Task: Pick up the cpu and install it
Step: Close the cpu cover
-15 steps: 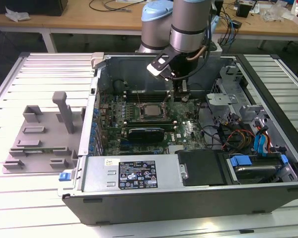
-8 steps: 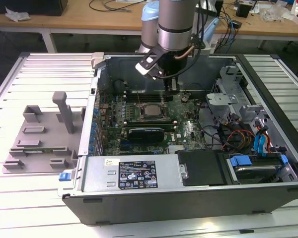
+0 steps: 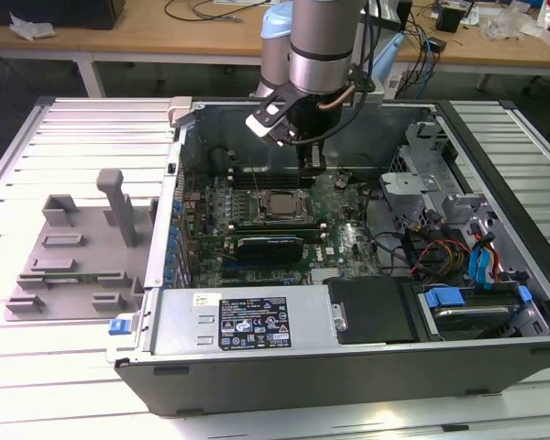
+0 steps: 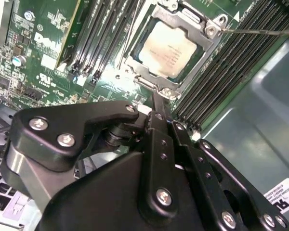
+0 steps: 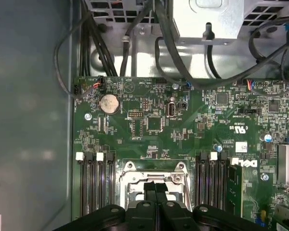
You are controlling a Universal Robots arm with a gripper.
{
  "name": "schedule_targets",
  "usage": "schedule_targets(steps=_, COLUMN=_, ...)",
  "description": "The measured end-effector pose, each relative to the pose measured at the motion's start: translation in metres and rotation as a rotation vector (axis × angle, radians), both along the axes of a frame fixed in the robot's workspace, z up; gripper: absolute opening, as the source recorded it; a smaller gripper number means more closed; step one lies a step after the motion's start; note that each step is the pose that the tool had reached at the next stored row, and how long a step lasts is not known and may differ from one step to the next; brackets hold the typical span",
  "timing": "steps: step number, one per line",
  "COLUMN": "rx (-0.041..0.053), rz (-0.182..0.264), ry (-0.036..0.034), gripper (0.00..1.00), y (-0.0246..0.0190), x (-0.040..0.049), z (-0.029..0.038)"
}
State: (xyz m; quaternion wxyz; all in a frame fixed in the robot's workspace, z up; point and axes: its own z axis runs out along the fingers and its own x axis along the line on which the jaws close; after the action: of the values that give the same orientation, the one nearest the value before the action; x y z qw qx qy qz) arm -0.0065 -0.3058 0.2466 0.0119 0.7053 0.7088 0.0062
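**Cpu (image 3: 282,203) in socket; claw (image 3: 312,165) clenched, empty**

Cpu: silvery square, lying flat within the socket frame (image 4: 145,79) on the green board (image 5: 159,120), centre of the exterior view, inside the computer case (image 3: 348,380). Claw: fingers pressed together, just beside the cpu.

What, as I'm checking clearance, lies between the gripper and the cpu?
In the second wrist view, the silvery socket frame's edge lies between the gripper and the cpu sitting inside that frame; otherwise the stretch is bare.
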Motion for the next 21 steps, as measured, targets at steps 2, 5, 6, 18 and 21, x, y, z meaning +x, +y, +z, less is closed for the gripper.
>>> schedule_targets(steps=2, rx=0.0000, rz=0.000, ry=-0.0029, gripper=0.11, y=0.0000, x=-0.0055, z=-0.0007)
schedule_targets(steps=5, rx=0.0000, rz=0.000, ry=-0.0073, gripper=0.11, y=-0.0002, x=-0.0170, z=-0.0020)
schedule_targets(steps=6, rx=0.0001, rz=0.000, ry=-0.0075, gripper=0.11, y=-0.0004, x=-0.0187, z=-0.0023)
schedule_targets(steps=18, rx=0.0001, rz=0.028, ry=-0.0080, gripper=0.11, y=-0.0057, x=-0.0326, z=-0.0065)
schedule_targets(steps=21, rx=0.0005, rz=0.130, ry=-0.0080, gripper=0.11, y=-0.0057, x=-0.0326, z=-0.0066)
